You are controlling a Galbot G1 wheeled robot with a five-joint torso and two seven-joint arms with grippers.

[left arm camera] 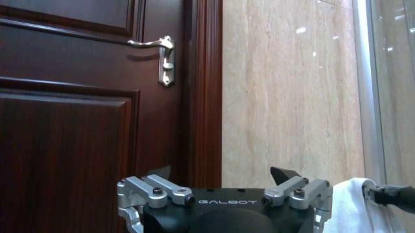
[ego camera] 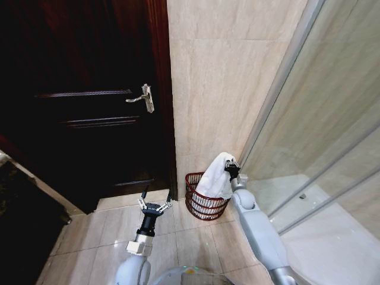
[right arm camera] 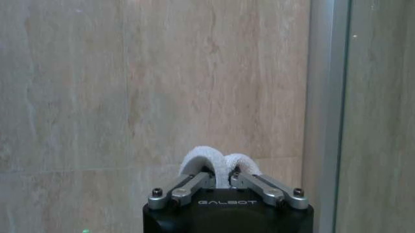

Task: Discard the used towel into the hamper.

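Observation:
The white towel (ego camera: 216, 178) hangs from my right gripper (ego camera: 230, 168), which is shut on its top fold just above the hamper's right rim. The towel's lower part drapes into the reddish-brown slatted hamper (ego camera: 200, 205), which stands on the floor against the beige wall. In the right wrist view the fingers pinch a white towel fold (right arm camera: 217, 162) at my right gripper (right arm camera: 222, 180). My left gripper (ego camera: 155, 200) hovers open above the floor to the left of the hamper, near the door; its spread fingers frame the left wrist view (left arm camera: 219, 174), where the towel (left arm camera: 347, 206) shows at the edge.
A dark wooden door (ego camera: 89, 107) with a silver lever handle (ego camera: 142, 98) stands to the left. A glass shower partition (ego camera: 314, 119) with a metal frame runs along the right. Beige tiled wall (ego camera: 219, 77) sits behind the hamper, tiled floor (ego camera: 113, 231) in front.

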